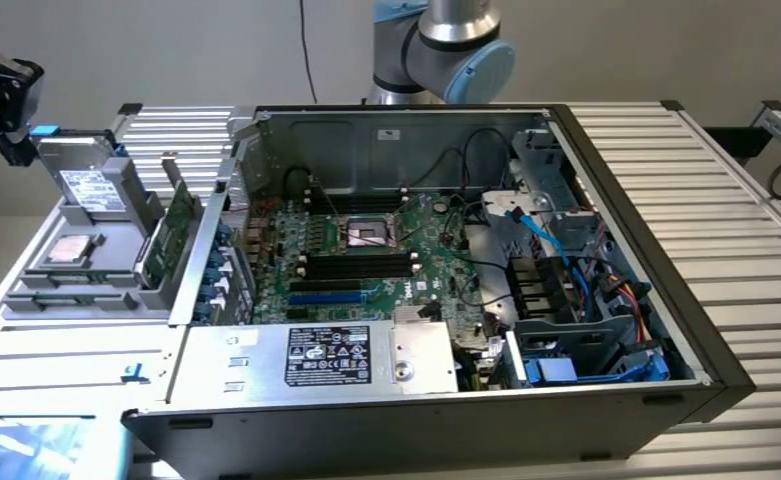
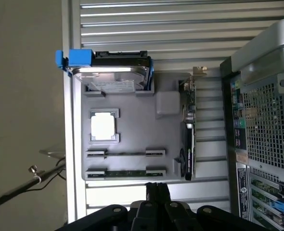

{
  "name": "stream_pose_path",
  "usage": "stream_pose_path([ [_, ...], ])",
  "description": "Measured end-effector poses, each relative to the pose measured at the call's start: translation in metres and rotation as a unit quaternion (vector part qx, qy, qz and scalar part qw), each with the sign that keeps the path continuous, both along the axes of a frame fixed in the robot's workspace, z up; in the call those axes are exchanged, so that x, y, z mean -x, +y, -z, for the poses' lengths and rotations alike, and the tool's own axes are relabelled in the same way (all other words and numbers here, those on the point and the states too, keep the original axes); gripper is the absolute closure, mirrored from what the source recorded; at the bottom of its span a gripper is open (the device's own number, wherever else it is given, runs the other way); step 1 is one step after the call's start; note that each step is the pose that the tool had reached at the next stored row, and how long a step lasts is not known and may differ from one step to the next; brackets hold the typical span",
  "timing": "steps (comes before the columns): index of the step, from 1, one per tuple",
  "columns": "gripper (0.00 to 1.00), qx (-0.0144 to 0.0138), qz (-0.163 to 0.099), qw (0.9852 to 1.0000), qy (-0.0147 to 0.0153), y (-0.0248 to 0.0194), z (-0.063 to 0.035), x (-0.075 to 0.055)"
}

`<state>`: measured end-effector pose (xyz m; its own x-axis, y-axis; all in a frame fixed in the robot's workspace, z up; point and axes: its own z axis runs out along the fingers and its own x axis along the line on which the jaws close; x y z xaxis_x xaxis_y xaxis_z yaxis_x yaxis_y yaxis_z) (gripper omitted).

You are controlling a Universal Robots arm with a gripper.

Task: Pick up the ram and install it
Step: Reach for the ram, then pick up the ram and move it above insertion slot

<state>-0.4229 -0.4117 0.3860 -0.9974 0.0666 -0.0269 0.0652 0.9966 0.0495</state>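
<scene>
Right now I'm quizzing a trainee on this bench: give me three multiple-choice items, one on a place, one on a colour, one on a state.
1. In the exterior view, the gray tray lies on which side of the computer case? A left B right C behind
2. The bracket on the hard drive is: A red B blue C yellow
3. The ram is: A held aloft B in a board slot C in the tray
Key: 1A, it lies toward that view's left; 2B, blue plastic at the drive's end; 3C, the green stick rests in the tray.
</scene>
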Motion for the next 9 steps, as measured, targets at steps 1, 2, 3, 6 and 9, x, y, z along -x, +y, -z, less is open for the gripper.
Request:
stream_pose_path([
  [1,0.88,0.0,0.0,1.0,0.0,0.0,0.0001,0.0],
  [2,0.88,0.0,0.0,1.0,0.0001,0.0,0.0,0.0],
  [3,0.88,0.0,0.0,1.0,0.0001,0.0,0.0,0.0],
  [6,0.88,0.0,0.0,1.0,0.0,0.0,0.0001,0.0],
  [9,0.88,0.0,0.0,1.0,0.0,0.0001,0.0001,0.0001],
])
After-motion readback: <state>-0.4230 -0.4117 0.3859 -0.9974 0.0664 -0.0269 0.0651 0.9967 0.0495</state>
